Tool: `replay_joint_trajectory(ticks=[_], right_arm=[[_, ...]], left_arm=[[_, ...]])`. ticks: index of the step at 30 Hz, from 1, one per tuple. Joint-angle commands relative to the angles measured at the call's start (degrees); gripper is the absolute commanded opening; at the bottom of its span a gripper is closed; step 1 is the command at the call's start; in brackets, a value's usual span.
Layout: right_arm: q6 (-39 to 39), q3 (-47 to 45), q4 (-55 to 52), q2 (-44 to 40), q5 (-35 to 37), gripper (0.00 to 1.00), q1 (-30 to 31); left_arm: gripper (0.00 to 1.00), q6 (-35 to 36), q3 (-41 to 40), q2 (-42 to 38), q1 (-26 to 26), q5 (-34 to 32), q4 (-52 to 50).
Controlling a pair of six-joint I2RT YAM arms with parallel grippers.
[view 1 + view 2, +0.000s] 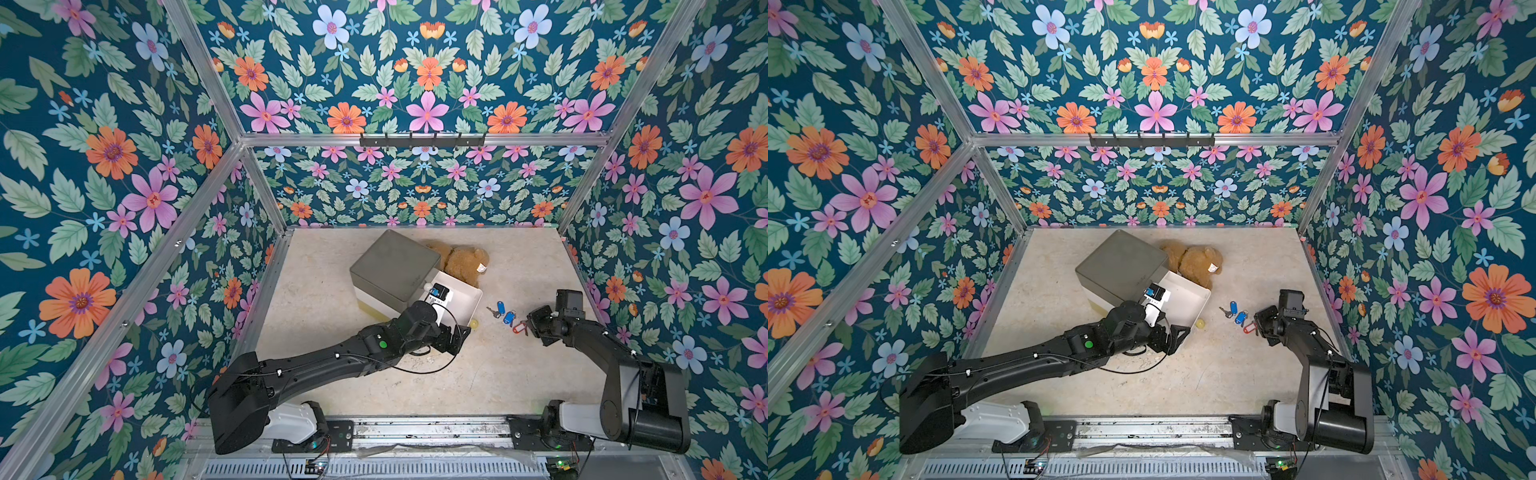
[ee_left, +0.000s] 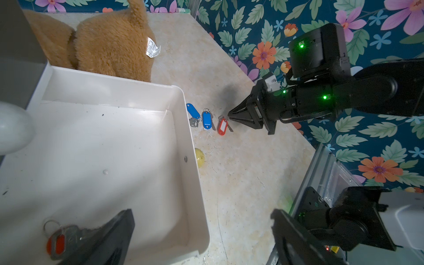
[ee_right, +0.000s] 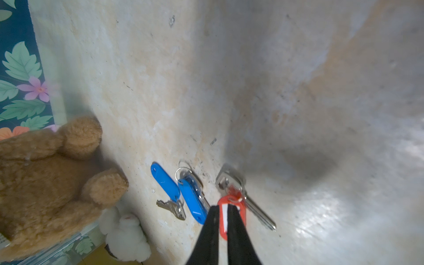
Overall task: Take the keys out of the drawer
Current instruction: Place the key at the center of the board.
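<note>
Marble-look tabletop [image 1: 519, 374] is carrying everything we are watching. Toward the middle of its far edge a gray cabinet [image 1: 395, 264] is sitting askew. Its white drawer [image 1: 467, 303] is standing pulled out toward the right edge, and a brown teddy bear [image 1: 461, 259] is lying behind it by the far edge.

Our left gripper [image 2: 202, 213] is hovering at the drawer's near front corner with its fingers spread wide, one inside the drawer and one outside its wall. A red-tagged key [image 2: 57, 243] is lying on the drawer floor against the inner finger, partly under it.

Our right gripper [image 3: 223, 207] is reaching down between the drawer and the tabletop's right edge, its jaws standing a narrow slit apart. A second red-tagged key [image 2: 222, 126] is lying flat on the tabletop beneath the tips, its tag showing through the slit. We are not seeing it pinched, and we cannot tell whether the tips are touching it.

Just beside it, toward the drawer, two blue-tagged keys [image 3: 165, 181] are lying side by side. A round yellow knob [image 2: 199, 157] is showing on the drawer's front.
</note>
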Motion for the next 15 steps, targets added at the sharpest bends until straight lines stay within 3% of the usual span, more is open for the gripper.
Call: replay_joint_trajectory(ticks=[1, 8, 15], right_arm=[[-0.7, 0.0, 0.0, -0.2, -0.6, 0.23, -0.2], [-1.3, 0.8, -1.5, -2.2, -1.2, 0.38, -0.2], [-4.6, 4.0, -4.5, -5.4, -3.7, 0.40, -0.3]], left_arm=[[0.99, 0.0, -0.2, -0.2, 0.0, -0.5, 1.4], [0.99, -0.2, -0.5, -0.6, 0.0, -1.1, 1.9], [0.99, -0.2, -1.0, -2.3, -0.1, -2.3, 2.2]])
